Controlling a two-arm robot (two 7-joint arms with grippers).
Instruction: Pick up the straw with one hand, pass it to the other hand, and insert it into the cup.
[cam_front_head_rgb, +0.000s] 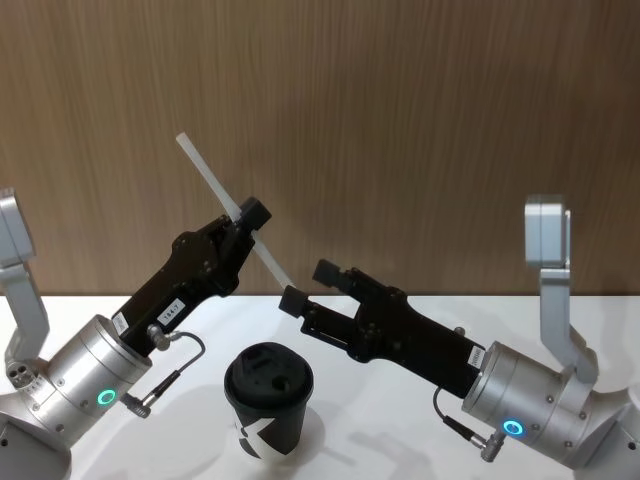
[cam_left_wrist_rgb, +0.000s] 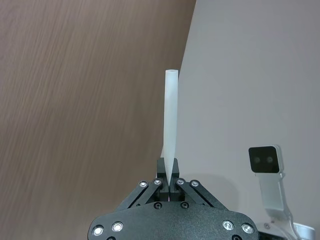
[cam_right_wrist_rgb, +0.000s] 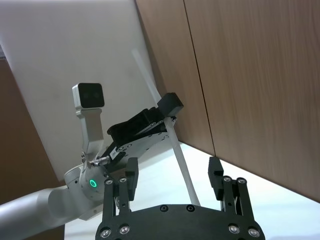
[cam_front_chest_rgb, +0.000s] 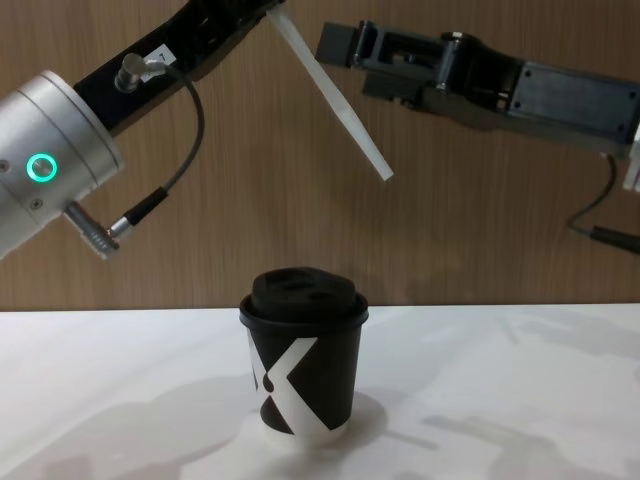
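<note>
1. Left gripper (cam_front_head_rgb: 245, 222): raised over the counter (cam_front_head_rgb: 400, 315), jaws clamped on the straw (cam_front_head_rgb: 210, 178) about mid-length.
2. Right gripper (cam_front_head_rgb: 310, 285): jaws wide open, empty, facing the straw's lower end.
3. Cup (cam_front_head_rgb: 268, 400): lidded, by the counter's near edge, below both grippers.
4. The straw slants down toward the right jaws; can't tell if its tip sits between them.

The right gripper (cam_right_wrist_rgb: 173, 169) stands with its two black fingers (cam_right_wrist_rgb: 131, 170) spread wide apart. The straw (cam_right_wrist_rgb: 181, 162) slants through the gap between them, touching neither. Beyond the fingertips, the left gripper (cam_right_wrist_rgb: 162, 114) is clamped on the straw partway along, and the far end sticks out past it. Behind the left gripper sits its silver wrist (cam_right_wrist_rgb: 80, 176) with a glowing green ring (cam_right_wrist_rgb: 92, 183).
</note>
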